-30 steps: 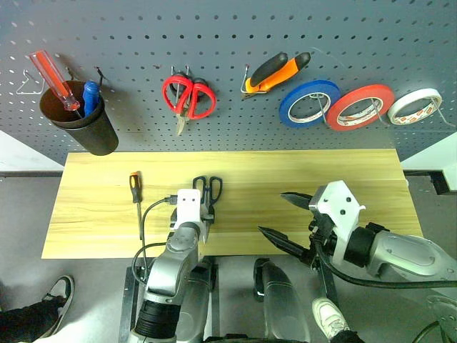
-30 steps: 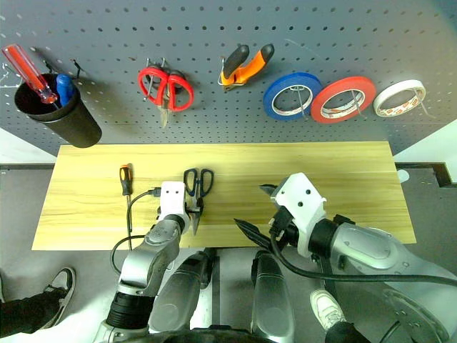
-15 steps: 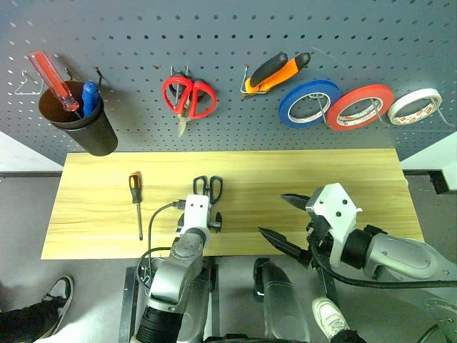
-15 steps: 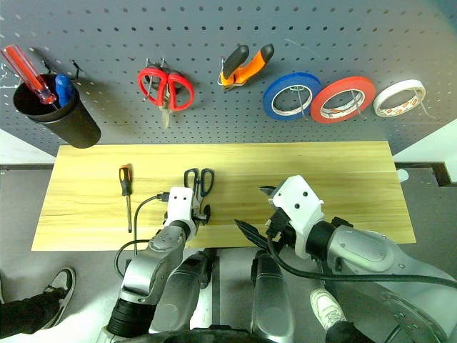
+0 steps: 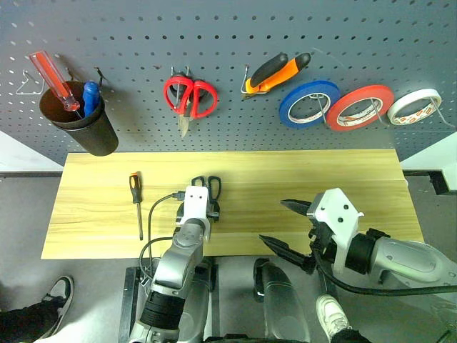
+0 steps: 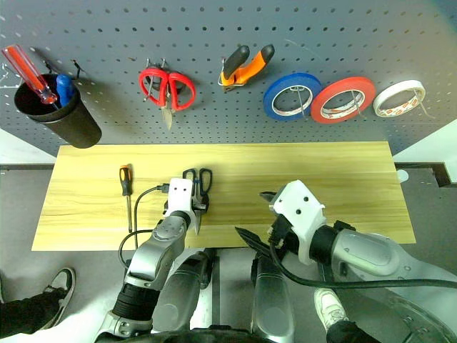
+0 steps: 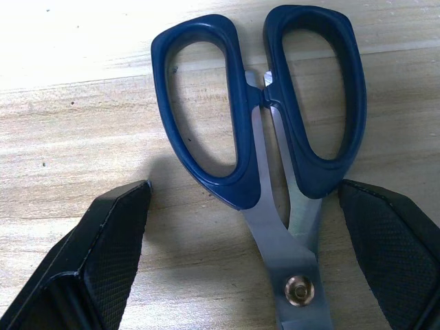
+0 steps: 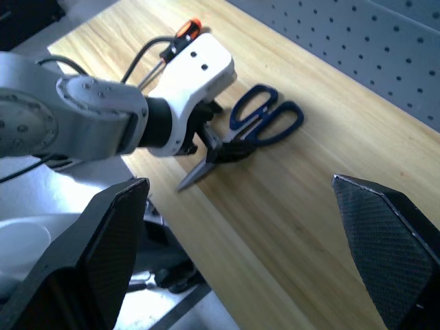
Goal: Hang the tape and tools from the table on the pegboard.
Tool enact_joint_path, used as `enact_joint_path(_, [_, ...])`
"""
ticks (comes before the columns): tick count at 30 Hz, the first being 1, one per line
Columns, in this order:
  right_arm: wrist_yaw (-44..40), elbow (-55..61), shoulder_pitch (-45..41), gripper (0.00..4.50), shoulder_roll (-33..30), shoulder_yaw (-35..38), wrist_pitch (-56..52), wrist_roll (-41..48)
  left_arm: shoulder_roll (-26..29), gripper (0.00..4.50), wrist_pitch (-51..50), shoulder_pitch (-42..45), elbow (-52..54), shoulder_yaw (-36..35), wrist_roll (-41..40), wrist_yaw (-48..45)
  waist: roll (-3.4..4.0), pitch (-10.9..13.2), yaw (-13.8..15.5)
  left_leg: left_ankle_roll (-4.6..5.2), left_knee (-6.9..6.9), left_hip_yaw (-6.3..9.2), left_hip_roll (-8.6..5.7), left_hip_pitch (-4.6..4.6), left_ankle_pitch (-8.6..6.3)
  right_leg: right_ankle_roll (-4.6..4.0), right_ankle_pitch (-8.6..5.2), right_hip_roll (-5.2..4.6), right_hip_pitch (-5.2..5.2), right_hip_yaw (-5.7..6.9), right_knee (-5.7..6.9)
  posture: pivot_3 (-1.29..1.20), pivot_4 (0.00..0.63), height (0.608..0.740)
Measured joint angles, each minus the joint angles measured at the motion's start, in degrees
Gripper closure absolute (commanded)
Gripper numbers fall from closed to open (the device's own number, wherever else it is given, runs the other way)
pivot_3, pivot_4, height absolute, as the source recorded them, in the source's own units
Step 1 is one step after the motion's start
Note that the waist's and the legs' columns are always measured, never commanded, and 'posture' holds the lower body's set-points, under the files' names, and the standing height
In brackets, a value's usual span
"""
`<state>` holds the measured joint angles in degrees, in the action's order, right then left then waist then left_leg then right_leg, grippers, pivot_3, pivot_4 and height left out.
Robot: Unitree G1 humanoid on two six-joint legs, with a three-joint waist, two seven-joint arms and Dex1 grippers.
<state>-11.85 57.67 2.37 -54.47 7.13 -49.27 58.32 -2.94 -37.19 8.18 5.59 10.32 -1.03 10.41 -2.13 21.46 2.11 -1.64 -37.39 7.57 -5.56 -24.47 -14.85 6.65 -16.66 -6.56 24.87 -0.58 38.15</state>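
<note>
Left gripper [image 7: 240, 261] spread astride scissors [image 7: 261, 137]; blade tips cut off.

- the table [image 5: 321, 179]: pale yellowish wood with fine streaked grain, smooth, a soft sheen;
- the scissors [image 7: 275, 137]: dark blue plastic handles, smooth and slightly glossy; bare brushed-metal blades with a round rivet;
- the left gripper [image 7: 240, 275]: black fingers [image 7: 103, 254] with matt, finely textured pads; a white smooth plastic housing behind them;
- the right gripper [image 8: 240, 227]: the same matt black, grainy pads;
- the pegboard [image 5: 214, 36]: dark grey, matt, evenly perforated;
- the tape [image 5: 359, 106]: glossy red roll
</note>
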Motion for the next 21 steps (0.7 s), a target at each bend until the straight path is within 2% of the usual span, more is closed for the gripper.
enact_joint_path(3, [0.37, 0.00, 0.27, 0.05, -0.93, 0.02, 1.26, 0.82, 0.00, 0.00, 0.02, -0.13, -0.02, 0.01, -0.02, -0.02, 0.00, 0.00, 0.02, 0.00, 0.00, 0.00, 0.00, 0.00, 0.00, 0.00, 0.00, 0.00, -0.01, 0.00, -0.01, -0.06, 0.416, 0.710])
enact_joint_path(6, [0.87, 0.00, 0.43, 0.00, -1.60, 0.01, 2.02, 1.40, 0.00, 0.58, 0.02, -0.19, -0.02, 0.00, -0.03, -0.02, 0.00, 0.00, 0.03, 0.00, 0.00, 0.00, 0.00, 0.00, 0.00, 0.00, 0.00, 0.00, -0.01, 0.00, -0.01, -0.06, 0.417, 0.710])
enact_joint_path(16, [2.26, 0.00, 0.82, 0.00, -2.96, 0.01, 3.46, 1.65, -0.01, 3.73, -0.10, -0.28, 0.07, -0.01, -0.23, -0.04, 0.00, 0.00, 0.04, 0.01, 0.00, 0.00, 0.00, 0.00, 0.00, 0.01, 0.00, 0.00, -0.01, 0.00, -0.03, -0.06, 0.420, 0.710])
enact_joint_path(21, [2.58, 0.00, 0.86, 0.00, -3.03, -0.18, 3.55, 1.64, -0.01, 3.81, -0.13, -0.29, 0.18, 0.02, -0.60, -0.18, 0.00, 0.00, 0.05, 0.02, 0.01, 0.01, 0.00, -0.01, -0.01, 0.01, 0.00, -0.01, -0.02, 0.00, -0.05, -0.06, 0.420, 0.710])
